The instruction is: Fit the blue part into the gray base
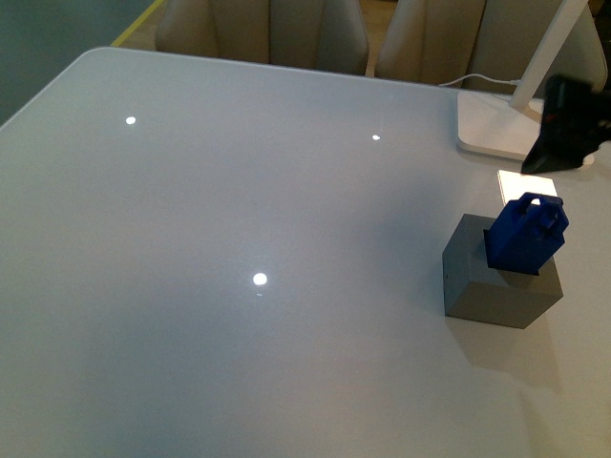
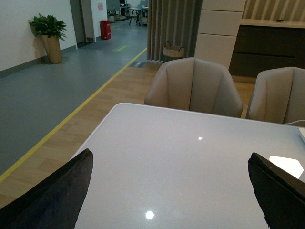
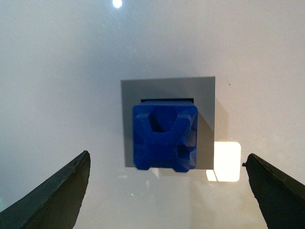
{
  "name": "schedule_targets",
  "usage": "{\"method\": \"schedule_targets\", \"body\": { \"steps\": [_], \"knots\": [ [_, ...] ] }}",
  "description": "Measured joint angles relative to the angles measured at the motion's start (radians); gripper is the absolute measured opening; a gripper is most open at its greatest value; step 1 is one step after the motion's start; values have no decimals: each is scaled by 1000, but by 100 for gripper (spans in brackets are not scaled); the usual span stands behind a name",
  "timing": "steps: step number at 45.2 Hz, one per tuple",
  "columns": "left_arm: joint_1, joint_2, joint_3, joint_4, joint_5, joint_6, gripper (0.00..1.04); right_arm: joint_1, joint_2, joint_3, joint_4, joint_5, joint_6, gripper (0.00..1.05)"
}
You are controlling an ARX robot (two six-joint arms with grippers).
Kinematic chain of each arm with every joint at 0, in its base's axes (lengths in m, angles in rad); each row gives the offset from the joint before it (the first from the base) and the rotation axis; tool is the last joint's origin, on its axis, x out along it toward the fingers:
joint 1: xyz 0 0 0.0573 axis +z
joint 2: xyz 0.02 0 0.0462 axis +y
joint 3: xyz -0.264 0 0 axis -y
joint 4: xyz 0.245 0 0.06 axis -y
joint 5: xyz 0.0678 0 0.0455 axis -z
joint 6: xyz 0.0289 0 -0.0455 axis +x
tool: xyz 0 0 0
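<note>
Left gripper (image 2: 170,155): two fingers (image 2: 52,200), matte black, broad wedges tapering to blunt tips (edges soft, close to lens).
Right gripper (image 3: 167,156): fingers (image 3: 281,191) same black wedge form, faint grey sheen along inner edge.
Right arm (image 1: 565,124): black blocky housing, angular, slightly glossy; finer detail too dark to tell.

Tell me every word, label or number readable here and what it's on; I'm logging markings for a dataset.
No text can be read.
Blue part, gray base, lamp base: no markings visible.
Small sign on the far wall: too small to read.
Green floor marking: blurred.
</note>
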Motion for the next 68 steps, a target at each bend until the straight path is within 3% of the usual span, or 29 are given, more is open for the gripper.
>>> {"method": "schedule_targets", "body": {
  "steps": [7,8,10,13,16,20,23,29,41,46,68],
  "knots": [
    [0,0,0,0,0,0,97,33,-217,-103,60,46,5,96],
    [0,0,0,0,0,0,97,38,-234,-135,133,67,-15,94],
    [0,0,0,0,1,0,97,39,-264,-267,483,114,-99,83],
    [0,0,0,0,-1,0,97,29,-275,-414,813,114,-187,73],
    [0,0,0,0,-2,0,97,13,-302,-537,1066,101,-237,61],
    [0,0,0,0,0,0,97,-10,-391,-617,1206,87,-267,43],
    [0,0,0,0,0,0,97,-28,-457,-676,1211,69,-278,26],
    [0,0,0,0,0,0,97,-46,-529,-751,1189,46,-288,2],
    [0,0,0,0,0,0,97,-131,-718,-850,1102,-31,-293,2],
    [0,0,0,0,0,0,97,-132,-739,-899,1140,-36,-294,2],
    [0,0,0,0,0,0,97,-132,-1118,-939,813,-36,-294,2]
  ]
}}
